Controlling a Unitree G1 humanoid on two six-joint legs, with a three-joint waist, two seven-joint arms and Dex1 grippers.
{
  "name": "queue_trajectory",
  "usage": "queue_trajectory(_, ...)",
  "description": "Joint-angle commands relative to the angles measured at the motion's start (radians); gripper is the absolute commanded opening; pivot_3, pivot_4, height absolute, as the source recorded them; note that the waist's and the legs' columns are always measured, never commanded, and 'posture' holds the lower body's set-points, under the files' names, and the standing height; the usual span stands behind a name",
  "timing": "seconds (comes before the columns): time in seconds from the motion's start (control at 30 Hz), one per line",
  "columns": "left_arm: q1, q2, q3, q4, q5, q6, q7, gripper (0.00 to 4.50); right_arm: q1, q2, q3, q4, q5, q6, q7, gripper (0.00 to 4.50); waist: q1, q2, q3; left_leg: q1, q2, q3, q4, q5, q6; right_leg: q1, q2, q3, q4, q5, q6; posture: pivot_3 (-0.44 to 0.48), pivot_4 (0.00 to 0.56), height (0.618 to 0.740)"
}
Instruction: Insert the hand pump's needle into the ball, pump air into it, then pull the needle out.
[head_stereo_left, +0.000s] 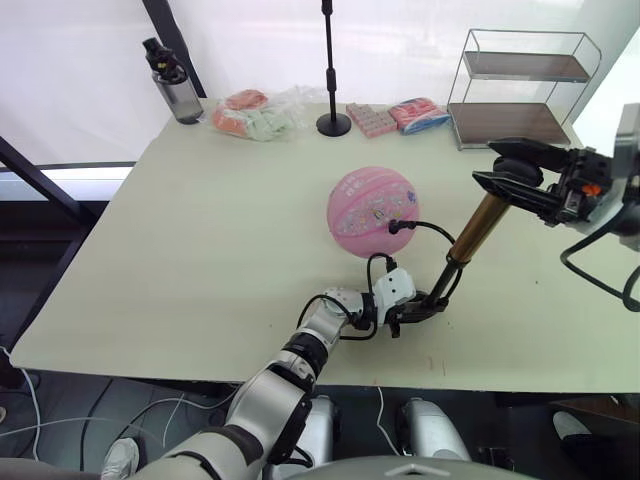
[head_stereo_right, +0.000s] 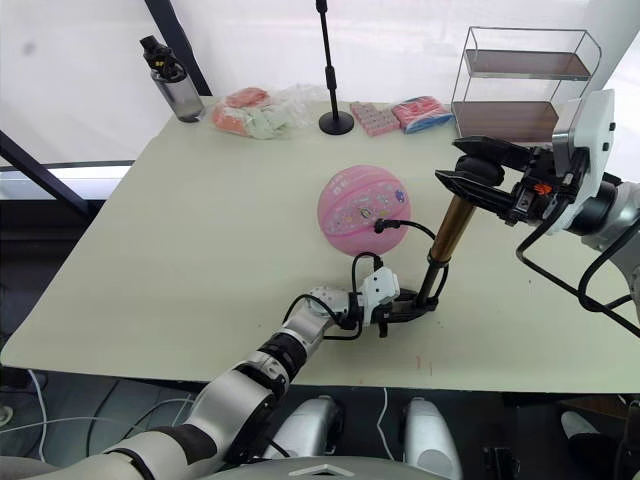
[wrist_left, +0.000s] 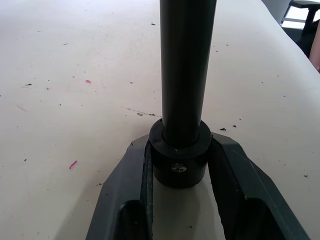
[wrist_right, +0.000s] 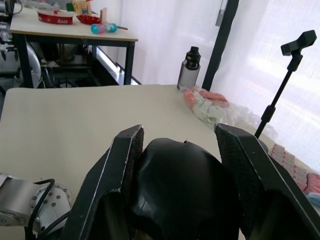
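With the left tool (head_stereo_left: 412, 312) clenched on the base of the gold-bronze hand pump (head_stereo_left: 478, 232) on the cream table (head_stereo_left: 200, 250) and the right tool (head_stereo_left: 515, 170) clamping its black handle, a skewed stroke could likely tug the hose from the pink striped ball (head_stereo_left: 373, 212), well clear of the black stand pole (head_stereo_left: 331, 70) behind.

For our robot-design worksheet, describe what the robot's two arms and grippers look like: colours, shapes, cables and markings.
The left arm is built of rounded silver-grey segments with black joint rings, a white wrist block and looping black cables. The left gripper has two flat, angular black fingers. The right arm is white and grey, with black cables hanging below and small orange-red parts near the wrist. The right gripper has broad black fingers with finely textured pads.
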Motion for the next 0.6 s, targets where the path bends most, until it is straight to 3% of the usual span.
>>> queue_trajectory(0.03, 0.047, 0.030, -0.018, 0.068, 0.046, 0.051, 0.007, 1.09, 0.027, 0.024, -0.007, -0.043, -0.029, -0.050, 0.011, 1.87, 0.000, 0.000, 0.000, 0.000, 0.000, 0.000, 0.000, 0.000, 0.000, 0.000, 0.000, 0.000, 0.000, 0.000, 0.000, 0.000, 0.150, 0.740)
queue_trajectory(0.2, 0.047, 0.028, -0.018, 0.067, 0.045, 0.051, 0.009, 1.09, 0.152, 0.110, 0.085, 0.018, -0.185, -0.179, 0.030, 1.87, -0.003, -0.004, -0.002, 0.003, 0.000, 0.000, 0.000, 0.000, 0.000, 0.003, 0.001, 0.000, 0.000, 0.000, 0.000, 0.000, 0.150, 0.740)
queue_trajectory(0.6, 0.045, 0.029, -0.018, 0.068, 0.043, 0.054, 0.015, 1.09, 0.328, 0.311, 0.248, 0.215, -0.379, -0.428, 0.058, 1.87, -0.008, -0.008, -0.006, 0.007, 0.001, 0.000, 0.000, 0.000, 0.000, 0.005, 0.003, 0.001, 0.001, 0.000, 0.000, 0.000, 0.150, 0.740)
